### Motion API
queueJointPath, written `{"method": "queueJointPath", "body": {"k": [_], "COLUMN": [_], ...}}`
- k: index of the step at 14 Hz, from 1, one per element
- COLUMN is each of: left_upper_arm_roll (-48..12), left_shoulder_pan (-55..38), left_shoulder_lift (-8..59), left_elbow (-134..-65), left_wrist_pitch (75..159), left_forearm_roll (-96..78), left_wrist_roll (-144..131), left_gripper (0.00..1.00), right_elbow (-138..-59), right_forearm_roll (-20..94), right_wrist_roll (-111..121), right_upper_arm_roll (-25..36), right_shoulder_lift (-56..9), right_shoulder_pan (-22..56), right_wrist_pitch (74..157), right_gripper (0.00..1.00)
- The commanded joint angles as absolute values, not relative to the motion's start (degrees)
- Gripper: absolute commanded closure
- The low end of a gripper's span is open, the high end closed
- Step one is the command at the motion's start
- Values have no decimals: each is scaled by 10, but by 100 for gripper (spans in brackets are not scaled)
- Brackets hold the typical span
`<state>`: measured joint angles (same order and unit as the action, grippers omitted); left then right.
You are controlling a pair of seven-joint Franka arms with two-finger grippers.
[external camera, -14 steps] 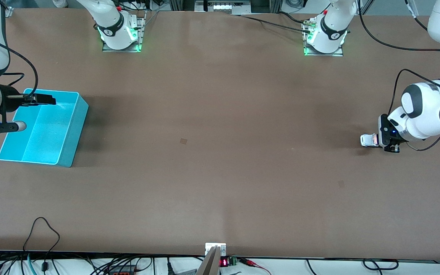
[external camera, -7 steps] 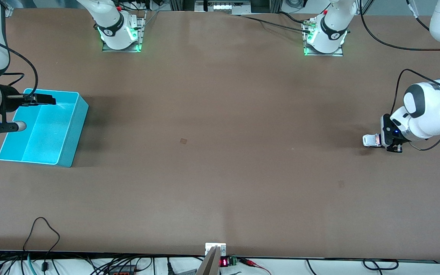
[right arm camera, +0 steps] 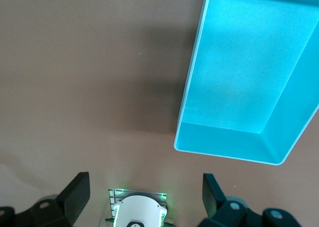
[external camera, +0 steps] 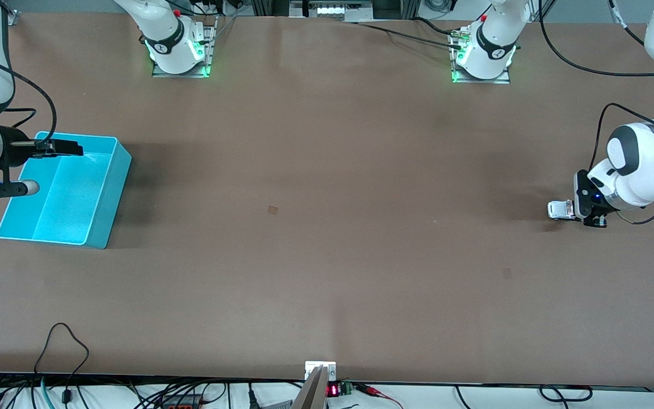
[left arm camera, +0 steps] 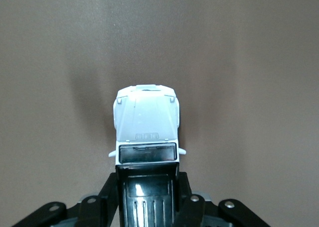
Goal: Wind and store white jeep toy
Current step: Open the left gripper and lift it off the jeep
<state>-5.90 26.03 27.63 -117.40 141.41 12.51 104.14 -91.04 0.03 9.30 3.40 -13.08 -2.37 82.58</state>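
The white jeep toy is down at the table surface near the left arm's end. My left gripper is shut on its rear part. In the left wrist view the jeep points away from the camera, white hood ahead, and its black roof sits between the gripper's black fingers. My right gripper is open and empty, held above the turquoise bin at the right arm's end. The bin shows empty in the right wrist view, ahead of the right gripper.
The two arm bases stand along the table edge farthest from the front camera. The right arm's base shows between the right fingers. Cables lie at the table's near edge.
My left gripper has moved with the jeep along the table toward the left arm's end. The right arm has not moved.
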Motion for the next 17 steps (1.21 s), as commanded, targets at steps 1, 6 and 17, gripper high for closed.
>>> {"method": "queueJointPath", "body": {"k": [1, 6, 17], "left_upper_arm_roll": [-67, -142, -181], "left_shoulder_pan": [267, 265, 254], "left_shoulder_lift": [309, 207, 163], "left_elbow": [-1155, -1131, -1121], "left_wrist_pitch": [1426, 1276, 1254], "left_forearm_roll": [140, 132, 68], "left_wrist_roll": [1043, 1043, 1041], "left_gripper": [23, 0, 0], "right_elbow": [-904, -904, -904], "right_forearm_roll": [9, 9, 9], "right_wrist_roll": [99, 99, 99], "right_upper_arm_roll": [32, 32, 32], "right_shoulder_lift": [-133, -133, -133], "right_shoulder_pan": [-27, -27, -27], "right_wrist_pitch": [823, 822, 823], "right_gripper": [0, 0, 0]}}
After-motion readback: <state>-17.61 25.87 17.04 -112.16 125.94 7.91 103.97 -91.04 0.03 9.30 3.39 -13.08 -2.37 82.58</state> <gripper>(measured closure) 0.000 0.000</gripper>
